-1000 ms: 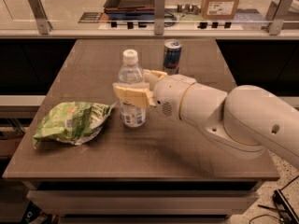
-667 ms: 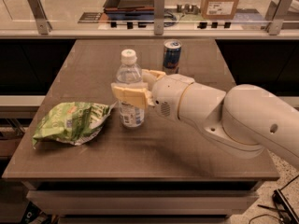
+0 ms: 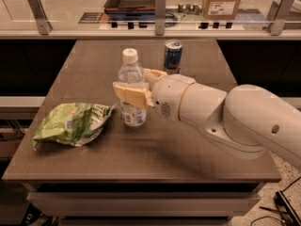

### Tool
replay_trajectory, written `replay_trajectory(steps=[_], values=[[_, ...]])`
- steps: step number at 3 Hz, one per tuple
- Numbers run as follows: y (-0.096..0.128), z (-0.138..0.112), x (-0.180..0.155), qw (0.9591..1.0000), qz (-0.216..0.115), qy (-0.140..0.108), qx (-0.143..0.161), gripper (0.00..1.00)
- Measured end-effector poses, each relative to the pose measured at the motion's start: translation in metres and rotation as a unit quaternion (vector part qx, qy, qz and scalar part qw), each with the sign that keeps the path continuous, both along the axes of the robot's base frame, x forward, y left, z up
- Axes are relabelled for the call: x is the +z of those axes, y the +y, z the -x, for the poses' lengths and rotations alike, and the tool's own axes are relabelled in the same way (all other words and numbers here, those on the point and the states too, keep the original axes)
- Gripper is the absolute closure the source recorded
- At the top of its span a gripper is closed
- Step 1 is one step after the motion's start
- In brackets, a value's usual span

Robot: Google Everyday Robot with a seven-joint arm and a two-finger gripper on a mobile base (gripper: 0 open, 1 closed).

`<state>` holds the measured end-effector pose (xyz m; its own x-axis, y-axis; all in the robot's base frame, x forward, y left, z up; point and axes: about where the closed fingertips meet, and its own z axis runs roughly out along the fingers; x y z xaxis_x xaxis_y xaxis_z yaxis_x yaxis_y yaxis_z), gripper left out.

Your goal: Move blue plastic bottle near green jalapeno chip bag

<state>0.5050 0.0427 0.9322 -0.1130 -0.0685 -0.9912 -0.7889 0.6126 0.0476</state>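
Change: almost none can be made out against the pictures from a second ago; the bottle [image 3: 129, 75], the chip bag [image 3: 71, 124] and the pincer [image 3: 132, 82] are all found where they were.
Pincer: it is held over the middle of the table [image 3: 188, 154], reached in from the right by the arm [image 3: 225, 117]. It is opening around the bottle at mid-height, with one finger laid across the front of the bottle and the other seen behind it.
Bottle: it is kept upright, cap up, just right of the chip bag. Its base appears to be set on the table, though a slight lift cannot be ruled out.
Chip bag: it is spread flat near the left front of the table, its right tip brought close to the foot of the bottle; whether the two touch cannot be told.
Can: it is left standing behind the bottle toward the far edge, apart from the pincer and not involved.
Meaning for the task: since nothing has been shifted over the last second, the carrying is judged to be finished, and the bottle is taken as already placed near the chip bag.
What is left: the arm is judged to need drawing back to the right.
Risk: the bottle is tall and light, so it could be tipped onto the chip bag if a finger were dragged across it while the arm is drawn away.
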Motion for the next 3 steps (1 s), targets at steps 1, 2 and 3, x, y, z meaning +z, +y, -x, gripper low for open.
replay_trajectory(steps=[1,2,3], values=[[0.0021,0.0008,0.0008,1.0,0.001,-0.001,0.001,0.13],[0.0041,0.0016,0.0017,1.0,0.002,-0.002,0.003,0.0],[0.0042,0.0016,0.0017,1.0,0.002,-0.002,0.003,0.0]])
